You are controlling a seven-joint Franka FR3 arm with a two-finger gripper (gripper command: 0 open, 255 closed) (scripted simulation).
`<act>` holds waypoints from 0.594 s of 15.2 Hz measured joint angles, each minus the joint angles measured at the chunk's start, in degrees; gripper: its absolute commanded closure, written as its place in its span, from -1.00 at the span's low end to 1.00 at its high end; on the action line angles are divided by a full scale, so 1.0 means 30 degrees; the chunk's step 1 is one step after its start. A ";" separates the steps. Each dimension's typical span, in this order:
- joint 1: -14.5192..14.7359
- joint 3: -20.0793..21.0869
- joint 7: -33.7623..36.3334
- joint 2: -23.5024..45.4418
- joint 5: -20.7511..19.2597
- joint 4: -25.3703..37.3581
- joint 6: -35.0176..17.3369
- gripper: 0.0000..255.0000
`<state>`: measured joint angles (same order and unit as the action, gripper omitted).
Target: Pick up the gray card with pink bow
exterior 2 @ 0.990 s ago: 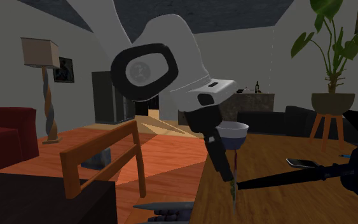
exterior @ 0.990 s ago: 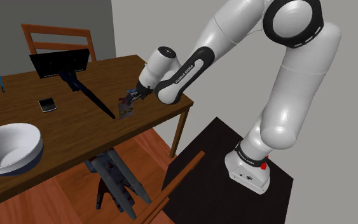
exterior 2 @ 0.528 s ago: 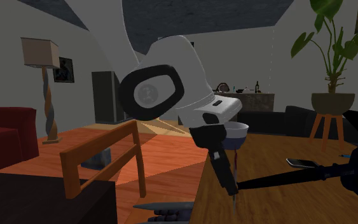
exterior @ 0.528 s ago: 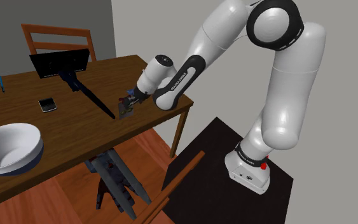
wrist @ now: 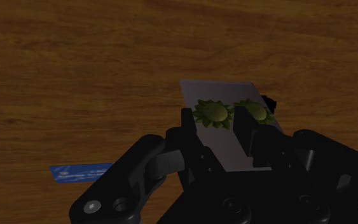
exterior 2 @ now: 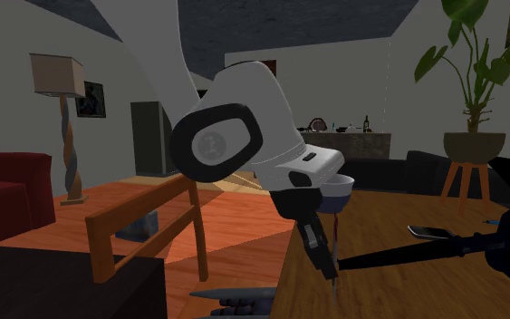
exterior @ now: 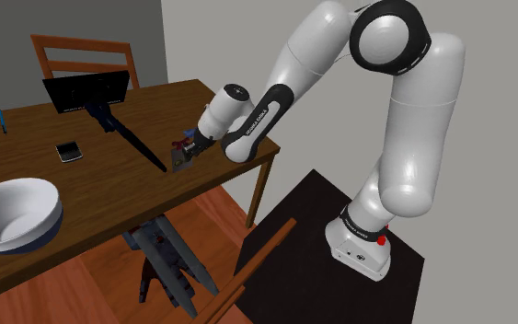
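Close to the table's long edge, toward the corner nearest the stand, sits the card: a flat, smooth grey rectangle with two spiky green flowers stuck on it. Tabletop's warm brown wood with streaky grain. Chunky matte black gripper is right over the card, fingers a narrow gap apart, straddling one flower.

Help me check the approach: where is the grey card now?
In the shoulder view the grey card is at the gripper, near the wooden table's right edge, just right of the black stand's foot.
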<state>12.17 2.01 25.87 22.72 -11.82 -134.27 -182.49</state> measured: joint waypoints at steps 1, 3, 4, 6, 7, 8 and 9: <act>-0.0002 0.0001 -0.0001 0.0002 0.0000 0.0002 -0.0002 1.00; -0.0005 0.0003 -0.0003 0.0001 -0.0001 0.0001 -0.0002 1.00; -0.0007 0.0004 -0.0003 0.0000 -0.0001 0.0000 -0.0002 1.00; -0.0093 0.0083 -0.0033 -0.0119 0.0005 -0.0049 0.0080 1.00; -0.0169 0.0182 -0.0048 -0.0331 0.0027 -0.0105 0.0245 1.00; -0.0276 0.0321 -0.0073 -0.0599 0.0062 -0.0150 0.0470 1.00; -0.0451 0.0499 -0.0144 -0.0774 0.0105 -0.0121 0.0679 1.00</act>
<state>10.82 3.50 25.44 20.40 -11.51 -134.63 -180.46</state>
